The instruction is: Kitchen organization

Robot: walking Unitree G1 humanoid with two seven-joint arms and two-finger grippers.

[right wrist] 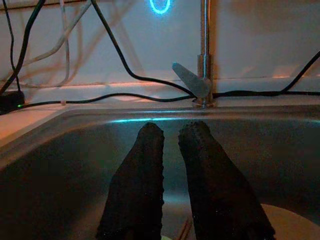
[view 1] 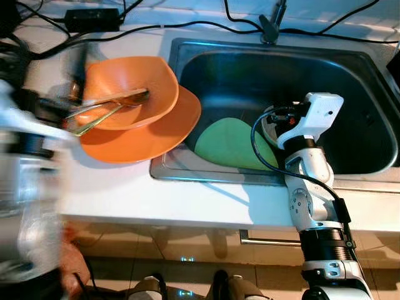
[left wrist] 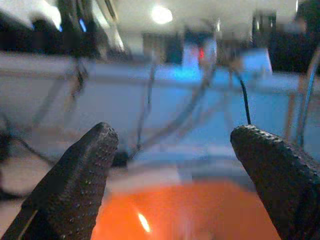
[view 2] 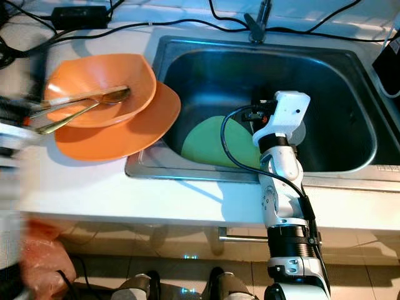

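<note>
Held about level over the steel sink [view 1: 350, 94], the right claw [right wrist: 171, 150] points forward with its ribbed black fingers nearly pressed together just beside the flat green plate [view 1: 228, 142] (smooth, round-edged), while the left claw [left wrist: 175, 145], spread wide, hovers over the glossy orange bowl [view 1: 128, 87] on the white bench [view 1: 144, 194].

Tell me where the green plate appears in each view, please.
Left eye view: green plate in the sink, near its front wall.
Right eye view: same place, beside the right arm.
Left wrist view: not in it.
Right wrist view: not in it.
Shared landmark: the faucet.
</note>
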